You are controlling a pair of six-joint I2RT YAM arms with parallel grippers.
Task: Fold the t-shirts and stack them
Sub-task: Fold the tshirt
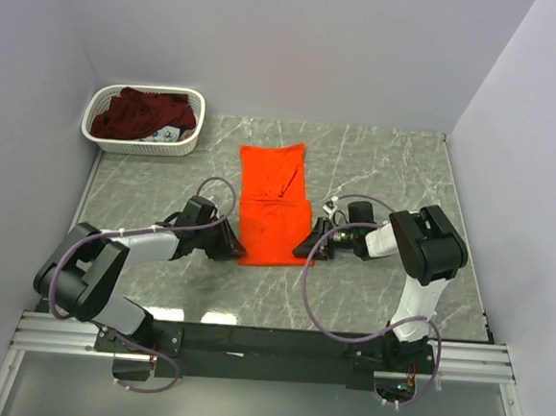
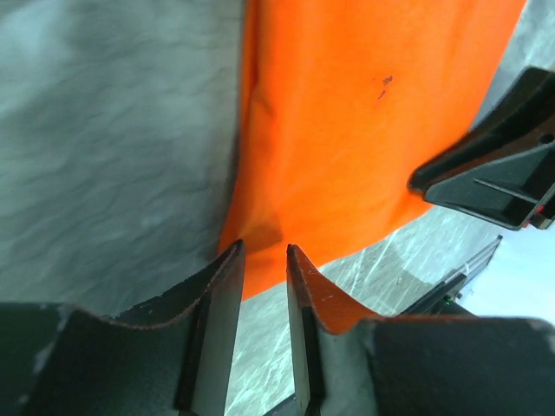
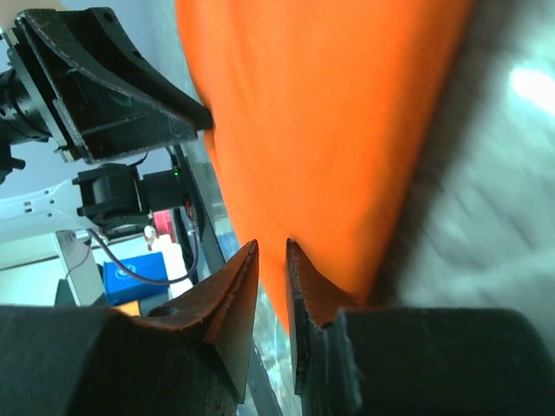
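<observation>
The orange t-shirt [image 1: 270, 207] lies flat on the table as a long narrow strip. My left gripper [image 1: 234, 248] is low at its near left corner. In the left wrist view, a narrow gap is open between the jaws and the corner of the orange t-shirt [image 2: 347, 130] sits at the tips of the left gripper [image 2: 265, 251]. My right gripper [image 1: 306, 247] is at the near right corner. In the right wrist view the right gripper [image 3: 272, 247] is slightly open at the hem of the orange t-shirt [image 3: 329, 130]. The maroon t-shirt [image 1: 136, 115] is bunched in the basket.
The white lattice basket [image 1: 193, 129] stands at the back left corner, against the walls. Each wrist view shows the opposite gripper across the strip: the right gripper [image 2: 486, 173] and the left gripper [image 3: 113, 95]. Grey marbled table [image 1: 397, 169] surrounds the shirt.
</observation>
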